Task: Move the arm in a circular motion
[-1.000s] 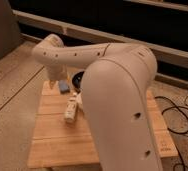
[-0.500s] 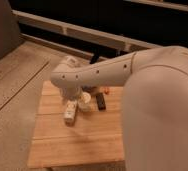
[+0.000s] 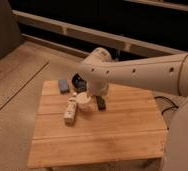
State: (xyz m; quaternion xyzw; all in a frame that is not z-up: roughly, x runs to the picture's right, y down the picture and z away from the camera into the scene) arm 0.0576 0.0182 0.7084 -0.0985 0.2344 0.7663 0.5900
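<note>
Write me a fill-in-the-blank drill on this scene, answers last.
The arm is cream-___ in colour. It reaches over a table made of ___ slats. The pincer hangs over the table's ___ half, beside a dark block.
Answers: white; wooden; far.
</note>
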